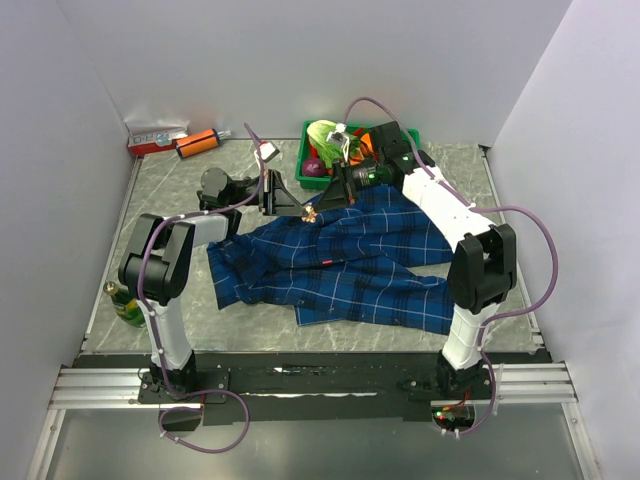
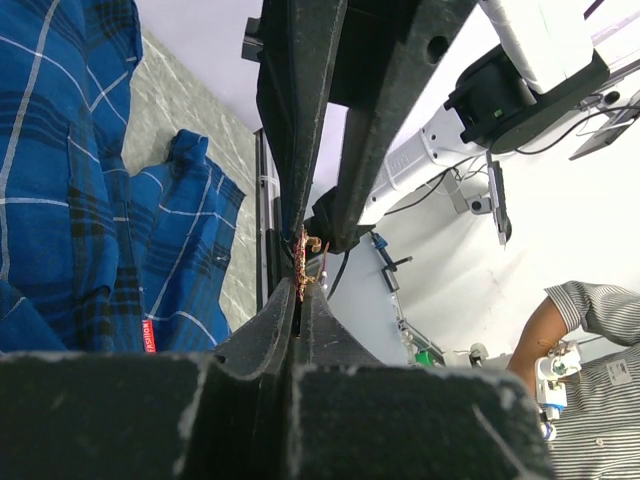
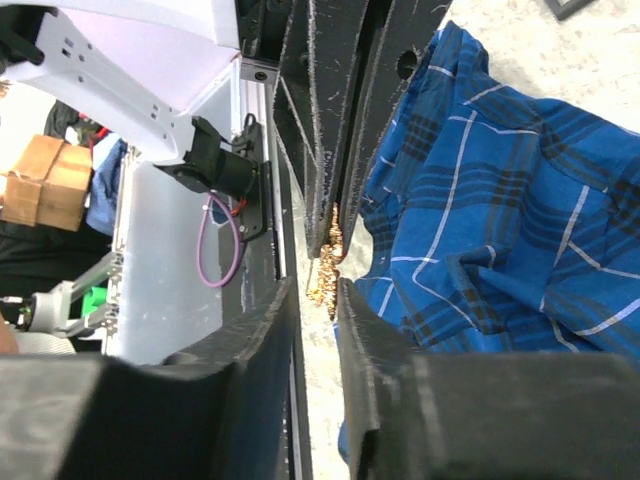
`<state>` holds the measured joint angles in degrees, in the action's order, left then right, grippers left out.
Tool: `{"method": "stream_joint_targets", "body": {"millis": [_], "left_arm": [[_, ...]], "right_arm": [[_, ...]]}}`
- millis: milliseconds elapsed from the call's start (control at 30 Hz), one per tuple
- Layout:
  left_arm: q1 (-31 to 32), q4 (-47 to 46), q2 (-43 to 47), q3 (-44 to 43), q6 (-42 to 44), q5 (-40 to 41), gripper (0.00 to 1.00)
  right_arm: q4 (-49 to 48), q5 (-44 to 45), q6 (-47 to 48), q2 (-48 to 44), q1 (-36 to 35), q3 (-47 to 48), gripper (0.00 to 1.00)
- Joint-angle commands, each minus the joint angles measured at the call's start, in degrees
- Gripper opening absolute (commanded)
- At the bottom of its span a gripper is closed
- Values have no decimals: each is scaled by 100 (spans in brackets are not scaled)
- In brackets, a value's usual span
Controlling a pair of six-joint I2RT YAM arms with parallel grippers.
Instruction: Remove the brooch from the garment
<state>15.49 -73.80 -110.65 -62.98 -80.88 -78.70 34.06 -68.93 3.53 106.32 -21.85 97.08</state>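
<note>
I have the left gripper point(image 2: 300, 290) pressed fully together, and the tiny gold-coloured brooch with a pinkish tint point(image 2: 303, 262) is pinched right at its fingertips. The ornament sticks out straight ahead of that tool, with its long axis running along the line of the fingers rather than across them.

The right gripper point(image 3: 318, 290) comes in nose to nose from the opposite side. Its jaws are parted by a narrow gap, and the free end of the brooch lies in that gap at the very tips. From its own wrist view I see daylight on both sides of the gold piece, so I judge it is not clamped on anything yet.

Both tools are therefore at the brooch, but only the left one holds it.

The large dark navy-blue plaid shirt with thin light check lines point(image 1: 350, 255) lies spread below and off to one side of the two tools. It is to the right of the right gripper's fingers in its view, and to the left of the left gripper's in the other. The brooch sits just at the shirt's far edge. From the left wrist view it looks clear of the cloth, though I cannot tell for certain that the pin is free.

The next move turns on that shared axis. If the right gripper closes, the two tools will be gripping opposite ends of one short piece, so any pull has to run along that line and away from the fabric.
</note>
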Motion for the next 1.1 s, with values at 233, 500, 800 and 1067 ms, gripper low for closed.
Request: {"method": "stream_joint_targets", "body": {"millis": [233,500,800,1067], "left_arm": [[-63,-565,123,-171,64,12,1],[-63,-425,105,-171,160,144,34],[-54,-162,325,163,547,398,58],[-2,2992,1150,295,3235,1321,65]], "right_arm": [[74,-174,148,126,-109,232,17],[-162,-218,-176,152,-109,154,0],[-357,449,-529,46,-109,180,0],[-339,1109,-599,-173,-118,277,0]]}}
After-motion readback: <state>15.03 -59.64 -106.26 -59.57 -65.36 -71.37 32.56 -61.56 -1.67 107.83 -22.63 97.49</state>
